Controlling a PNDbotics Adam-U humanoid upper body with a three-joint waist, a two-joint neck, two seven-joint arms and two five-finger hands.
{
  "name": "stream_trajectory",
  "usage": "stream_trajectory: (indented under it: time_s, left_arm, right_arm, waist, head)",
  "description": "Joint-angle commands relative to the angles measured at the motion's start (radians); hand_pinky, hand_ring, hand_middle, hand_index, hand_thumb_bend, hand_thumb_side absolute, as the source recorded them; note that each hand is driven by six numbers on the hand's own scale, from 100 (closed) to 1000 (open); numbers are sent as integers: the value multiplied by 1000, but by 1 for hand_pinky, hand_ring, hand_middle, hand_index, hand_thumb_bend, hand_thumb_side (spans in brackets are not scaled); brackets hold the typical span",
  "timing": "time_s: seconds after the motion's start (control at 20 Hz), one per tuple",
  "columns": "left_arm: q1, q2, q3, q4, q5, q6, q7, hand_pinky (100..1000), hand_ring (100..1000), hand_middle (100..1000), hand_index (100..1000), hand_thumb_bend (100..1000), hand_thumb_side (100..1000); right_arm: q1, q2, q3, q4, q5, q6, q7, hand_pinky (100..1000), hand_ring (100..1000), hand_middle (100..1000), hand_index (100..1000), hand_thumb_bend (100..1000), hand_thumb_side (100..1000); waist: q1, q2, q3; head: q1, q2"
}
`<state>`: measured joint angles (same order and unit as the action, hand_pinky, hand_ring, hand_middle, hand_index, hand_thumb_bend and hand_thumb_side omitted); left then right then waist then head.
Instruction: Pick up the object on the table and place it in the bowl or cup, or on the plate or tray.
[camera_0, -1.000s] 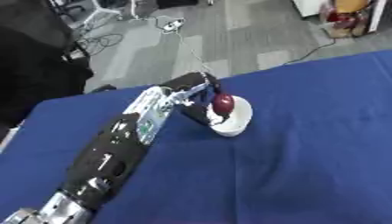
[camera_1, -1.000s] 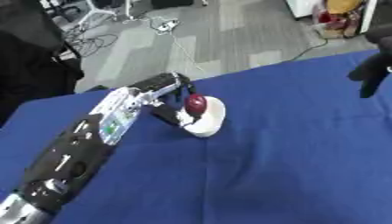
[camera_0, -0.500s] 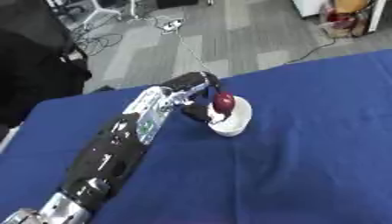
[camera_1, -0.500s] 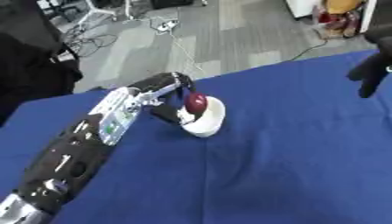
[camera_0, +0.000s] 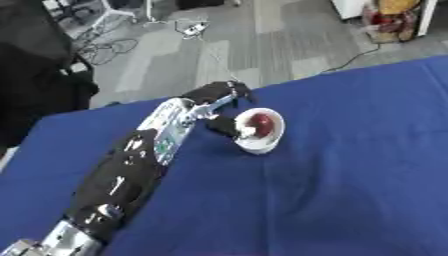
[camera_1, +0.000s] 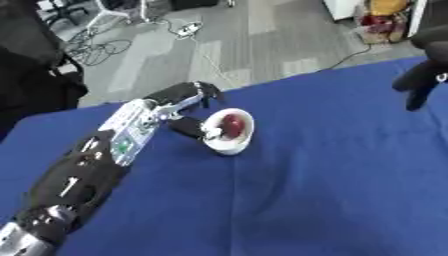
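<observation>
One dark red object (camera_0: 260, 121) lies inside a small white bowl (camera_0: 265, 137) in the left eye view. The bowl stands on the blue surface (camera_0: 350, 165), near its far edge and slightly right of centre. The left arm (camera_0: 131, 170), black with silver parts, enters from the lower left corner and runs diagonally up to the bowl. The left robot hand (camera_0: 220, 107) sits at the bowl's left side, with a dark finger or thumb (camera_0: 224, 127) touching or just beside the near-left rim. Its fingers are released. The red object appears apart from the hand, resting in the bowl. Grey floor with cables lies beyond the surface.

Right eye view: same arrangement, with the bowl slightly further left. The red object again sits within the bowl, partly behind the near rim. The right robot hand (camera_1: 423, 75) shows at the right edge, above the surface, dark, its fingers pointing downward and relaxed, grasping nothing. It is well apart from the bowl.
</observation>
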<state>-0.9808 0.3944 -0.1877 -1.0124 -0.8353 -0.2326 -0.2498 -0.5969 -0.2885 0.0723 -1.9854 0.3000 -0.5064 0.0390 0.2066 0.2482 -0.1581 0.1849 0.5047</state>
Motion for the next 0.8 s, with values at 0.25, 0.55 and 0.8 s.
stream_trajectory:
  time_s: [0.25,0.55,0.8]
  left_arm:
    - [-17,23,18,-21,-2,0,10,479,694,832,836,267,702]
    - [32,45,30,-118,60,4,73,435,631,804,806,100,783]
    - [133,54,50,-254,254,40,258,386,554,768,788,100,750]
  right_arm:
    - [-7,0,2,-15,-1,-2,1,297,505,711,779,100,1000]
    - [13,-9,-4,-15,3,5,0,296,505,711,779,100,1000]
    - [44,-23,-14,-15,10,17,-5,292,502,712,780,104,1000]
  waist:
    - [-9,-24,8]
    - [-18,-38,38]
    - [-37,-56,81]
  head:
    - [-7,-6]
    - [-14,1]
    - [-16,-7]
